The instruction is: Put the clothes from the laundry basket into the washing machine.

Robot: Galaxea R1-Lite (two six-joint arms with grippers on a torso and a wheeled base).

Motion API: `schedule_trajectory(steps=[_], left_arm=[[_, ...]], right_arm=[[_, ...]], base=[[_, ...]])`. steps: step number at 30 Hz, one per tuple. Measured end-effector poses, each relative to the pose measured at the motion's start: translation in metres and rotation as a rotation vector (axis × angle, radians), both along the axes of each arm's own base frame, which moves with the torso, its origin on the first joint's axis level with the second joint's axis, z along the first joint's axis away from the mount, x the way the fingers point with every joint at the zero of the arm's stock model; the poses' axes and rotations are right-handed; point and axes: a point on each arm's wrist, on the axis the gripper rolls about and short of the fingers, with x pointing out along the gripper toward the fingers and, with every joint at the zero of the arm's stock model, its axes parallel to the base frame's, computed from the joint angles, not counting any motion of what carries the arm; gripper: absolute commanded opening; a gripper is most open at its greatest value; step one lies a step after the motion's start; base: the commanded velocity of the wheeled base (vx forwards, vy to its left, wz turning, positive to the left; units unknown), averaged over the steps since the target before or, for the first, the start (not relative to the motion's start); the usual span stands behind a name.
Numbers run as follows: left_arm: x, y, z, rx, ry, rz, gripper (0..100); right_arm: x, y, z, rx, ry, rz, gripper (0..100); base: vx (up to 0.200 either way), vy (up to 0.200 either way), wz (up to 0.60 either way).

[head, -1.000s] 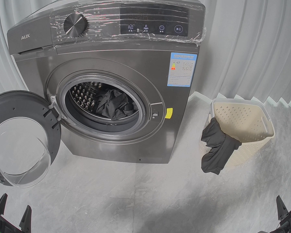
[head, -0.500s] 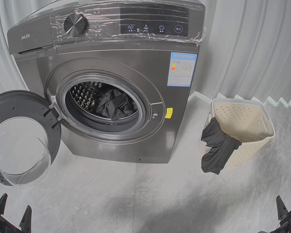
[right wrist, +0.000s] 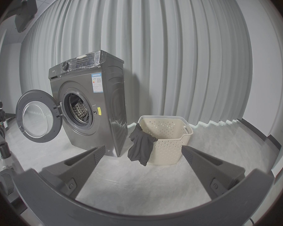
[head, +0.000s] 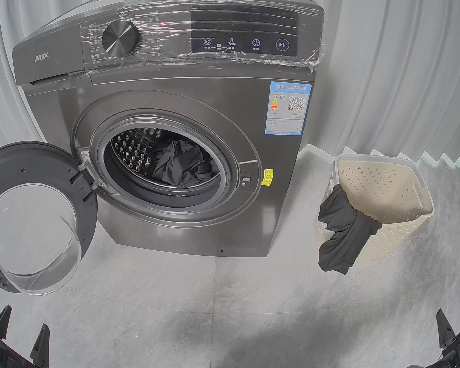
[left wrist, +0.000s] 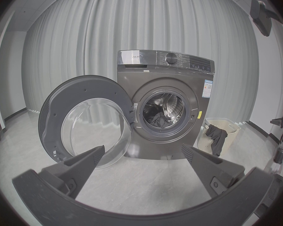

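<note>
**Standstill with one piece left to load**

Nothing among the things has moved over the last second. The whole scene only slid a touch in the head view, which I take for the camera shifting. Both arms have kept their low places at the near edge: the left gripper (head: pixel 24 319) at near left and the right gripper (head: pixel 455 303) at near right. Each has its fingers spread wide with nothing between them.

The washing machine (head: pixel 189 103) stands on the left, its door (head: pixel 33 180) swung fully open to the left. Dark clothing (head: pixel 181 163) lies in the drum (head: pixel 130 152). Just beside the machine's right side, on the floor (head: pixel 240 302), sits the laundry basket (head: pixel 425 200). A hanging garment (head: pixel 345 231), dark, is draped over the basket's left rim, with most of it down the outer wall. What shows of the basket's inside looks bare.

So the job appears partly done, and this quiet second brought it no further. My guess is that the hanging garment is the last piece. The right gripper, being on the basket's side, looks the handier one. It is well apart from the cloth, so a reach forward would come first. Limp cloth could slip off the rim, or trail on the way to the drum.
</note>
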Motion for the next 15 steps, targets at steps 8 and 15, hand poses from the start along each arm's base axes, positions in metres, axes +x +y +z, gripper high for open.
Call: schedule_trajectory(steps=[8, 15], left_arm=[[0.0000, 0.0000, 0.0000, 0.002, 0.000, -0.001, 100], [0.0000, 0.0000, 0.0000, 0.000, 0.000, 0.000, 100]], right_arm=[[0.0000, 0.0000, 0.0000, 0.000, 0.000, 0.000, 100], [0.0000, 0.0000, 0.0000, 0.000, 0.000, 0.000, 100]], base=[[0.000, -0.200, 0.00], [0.000, -0.200, 0.00]])
